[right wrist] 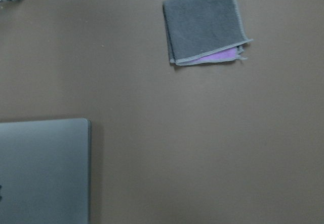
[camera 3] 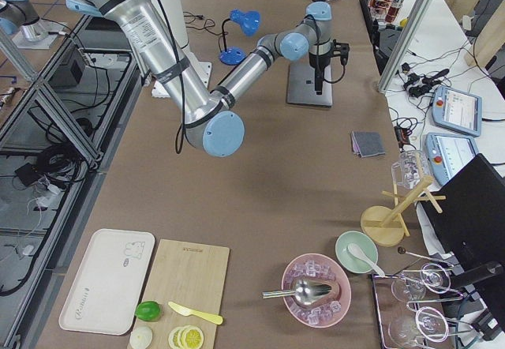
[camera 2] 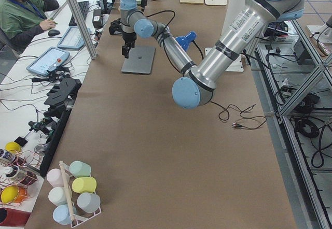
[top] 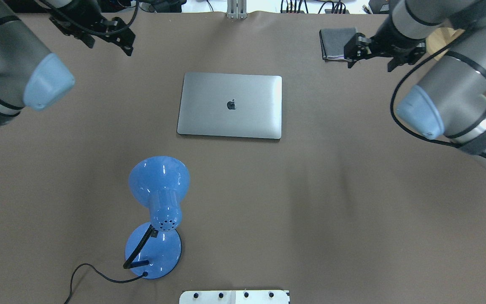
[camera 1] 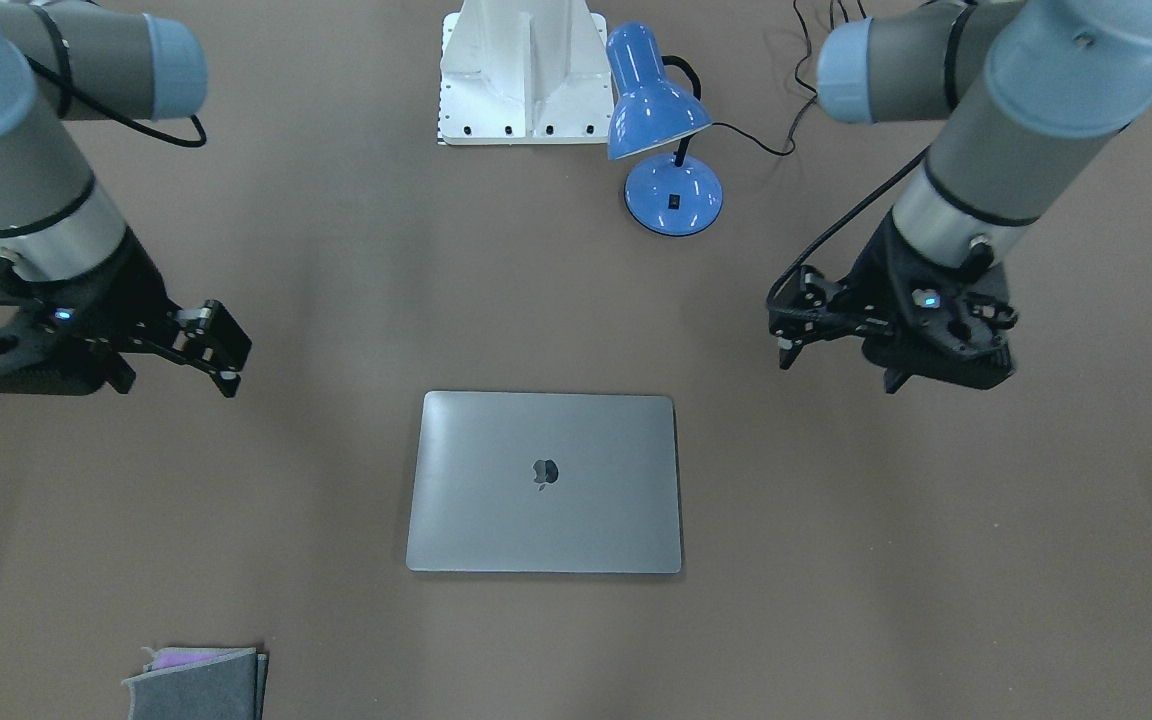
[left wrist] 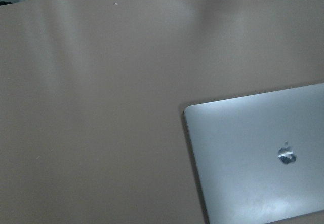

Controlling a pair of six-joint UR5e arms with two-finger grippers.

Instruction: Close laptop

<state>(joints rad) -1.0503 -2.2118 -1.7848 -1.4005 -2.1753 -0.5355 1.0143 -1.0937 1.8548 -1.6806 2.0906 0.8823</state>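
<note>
The silver-grey laptop [camera 1: 546, 520] lies flat on the brown table with its lid down and the dark apple logo facing up. It also shows in the overhead view [top: 230, 122], the left wrist view [left wrist: 253, 148] and the right wrist view [right wrist: 40, 173]. My left gripper [camera 1: 785, 345] hovers above the table off one short side of the laptop, apart from it, and is open and empty. My right gripper [camera 1: 231, 370] hovers off the other short side, also apart, and is open and empty.
A blue desk lamp [camera 1: 656, 110] with its black cord stands between the laptop and the robot's white base [camera 1: 521, 80]. A small grey folded cloth [camera 1: 198, 685] lies near the far table edge on my right side.
</note>
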